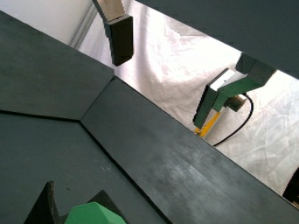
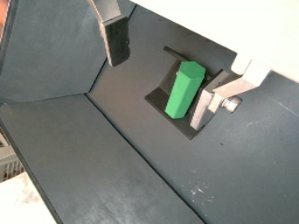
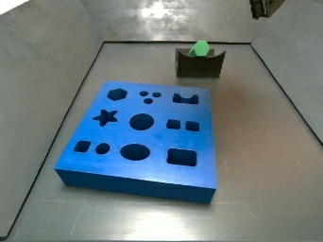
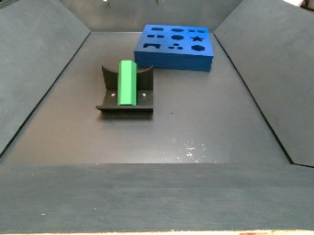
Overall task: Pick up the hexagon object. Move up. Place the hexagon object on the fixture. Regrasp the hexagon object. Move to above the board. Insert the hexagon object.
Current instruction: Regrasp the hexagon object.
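Gripper [image 2: 158, 74] hangs released above the floor, jaws spread wide, nothing between them; flat silver fingers [image 2: 114, 37] with dark pads show in both wrist views. In a side view only a dark bit of the gripper [image 3: 262, 8] shows at the top edge of the picture, up over the far right of the enclosure.

Hexagon object [image 2: 183, 89]: bright green plain plastic bar, elongated, flat facets showing along its length, hexagonal end face. It lies in the fixture [image 4: 124, 96], seated along the notch of the dark block, apart from both fingers. In a side view the hexagon object [image 4: 127, 83] runs lengthwise across the fixture, about as long as the block. In a wrist view only a green corner [image 1: 91, 213] shows at the picture edge.

Board [image 3: 145, 139]: thick bright blue slab with hexagon, star, circle and square cut-outs, flat on the dark floor, well apart from the fixture [image 3: 201, 63], which sits nearer the far wall.
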You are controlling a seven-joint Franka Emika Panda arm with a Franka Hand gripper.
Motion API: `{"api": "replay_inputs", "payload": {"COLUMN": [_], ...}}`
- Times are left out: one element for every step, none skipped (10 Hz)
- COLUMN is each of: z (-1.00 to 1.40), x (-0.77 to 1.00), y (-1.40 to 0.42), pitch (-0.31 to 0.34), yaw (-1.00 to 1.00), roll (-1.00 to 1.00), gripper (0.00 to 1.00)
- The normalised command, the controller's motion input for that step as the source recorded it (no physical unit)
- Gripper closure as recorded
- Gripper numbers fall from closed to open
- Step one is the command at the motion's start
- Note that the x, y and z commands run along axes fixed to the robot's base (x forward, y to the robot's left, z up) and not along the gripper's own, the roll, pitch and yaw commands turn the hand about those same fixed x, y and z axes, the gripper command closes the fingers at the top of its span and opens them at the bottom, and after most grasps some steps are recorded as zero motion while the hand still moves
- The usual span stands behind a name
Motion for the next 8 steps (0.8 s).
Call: {"api": "replay_inputs", "payload": {"z": [-0.04, -0.04, -0.04, -0.04, -0.04, -0.04, -0.04, -1.00], "x": [0.39, 0.39, 0.39, 0.39, 0.39, 0.39, 0.39, 0.15], "y": [-0.05, -0.05, -0.05, -0.05, -0.05, -0.05, -0.05, 0.07], "pitch": [0.073, 0.074, 0.074, 0.074, 0.074, 0.074, 0.074, 0.122], "yaw": [0.10, 0.10, 0.10, 0.10, 0.10, 0.10, 0.10, 0.13], "roll": [0.14, 0.14, 0.14, 0.14, 0.14, 0.14, 0.14, 0.22], "gripper": [0.00, 0.00, 0.00, 0.00, 0.00, 0.00, 0.00, 0.00]}}
